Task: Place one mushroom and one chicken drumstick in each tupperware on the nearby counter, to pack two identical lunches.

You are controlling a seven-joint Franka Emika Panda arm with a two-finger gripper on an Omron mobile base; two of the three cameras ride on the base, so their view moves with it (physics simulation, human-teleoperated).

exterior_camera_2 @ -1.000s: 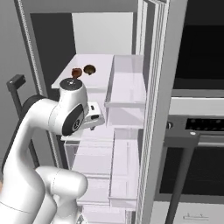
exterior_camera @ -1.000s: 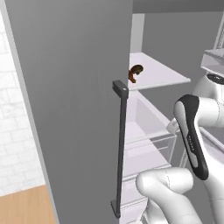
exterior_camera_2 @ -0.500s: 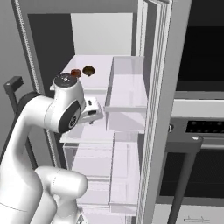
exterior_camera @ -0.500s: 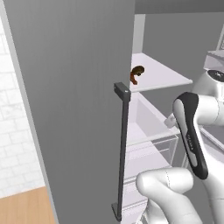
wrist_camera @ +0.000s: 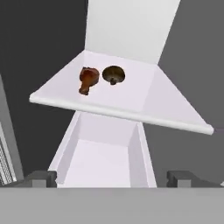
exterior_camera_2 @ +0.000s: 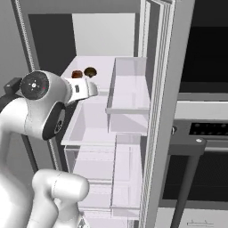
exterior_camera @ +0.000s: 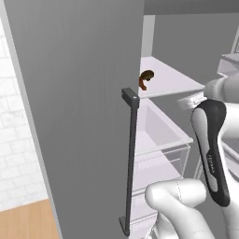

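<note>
Tilted up and drew back a little from the open fridge since a second ago, gripper now facing the white shelf, fingers spread wide and holding nothing. Nearest below: open drawer. Risks, as a guess: clipping the shelf's front lip on approach, or nudging one item into the other, since lying just beside each other. Farther back on the shelf: chicken drumstick, reddish-brown, bone end toward the front; mushroom, dark brown cap, stem visible, likely to roll.
</note>
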